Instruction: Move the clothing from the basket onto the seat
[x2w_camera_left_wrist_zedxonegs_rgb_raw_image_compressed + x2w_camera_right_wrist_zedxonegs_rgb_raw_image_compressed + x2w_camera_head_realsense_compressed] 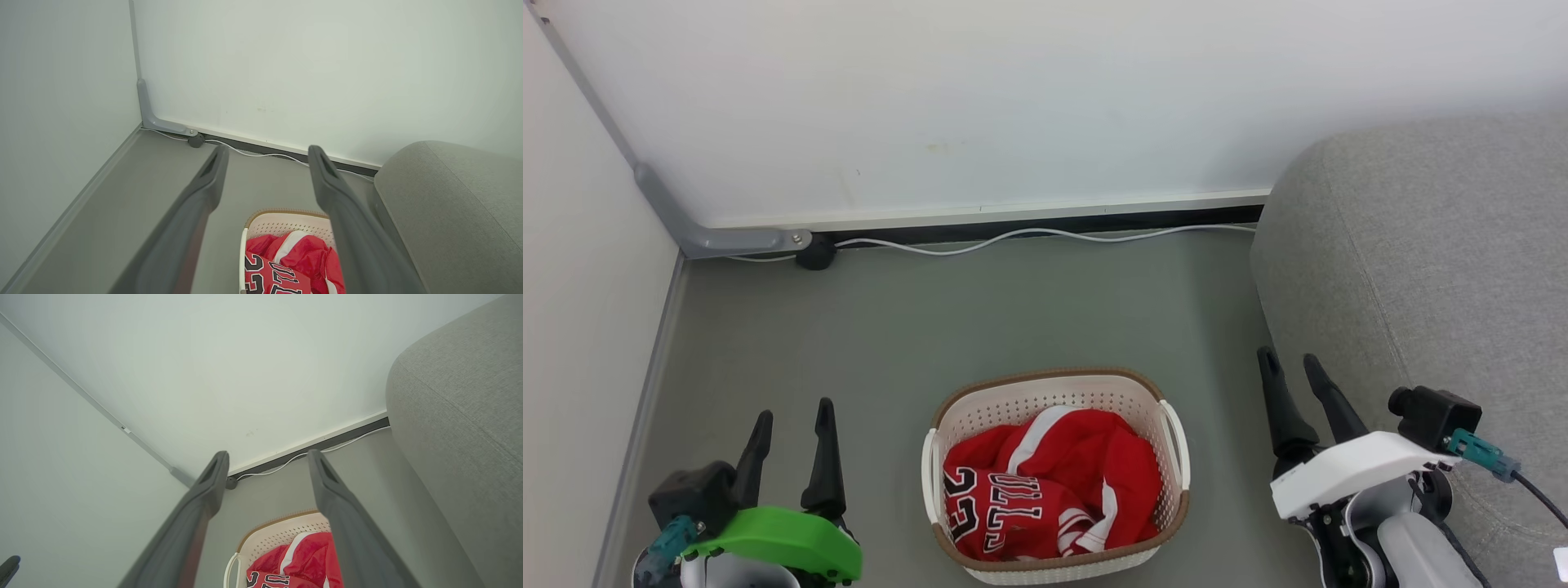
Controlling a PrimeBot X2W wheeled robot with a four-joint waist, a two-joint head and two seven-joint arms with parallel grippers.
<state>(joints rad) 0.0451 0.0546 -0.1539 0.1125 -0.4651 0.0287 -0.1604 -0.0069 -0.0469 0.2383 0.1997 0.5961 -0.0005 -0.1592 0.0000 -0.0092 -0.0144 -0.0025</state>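
Red clothing with black-and-white numbers and white stripes lies crumpled in the cream basket, which stands on the grey floor at the bottom centre of the head view. The grey seat rises at the right. My left gripper hangs open to the left of the basket, nothing between its fingers. My right gripper is open between the basket and the seat, also empty. Both wrist views look past open fingers at the basket, the clothing and the seat.
A white wall closes off the back, with a white cable along its base and a grey bracket in the left corner. Another wall stands at the left. Bare floor lies ahead of the basket.
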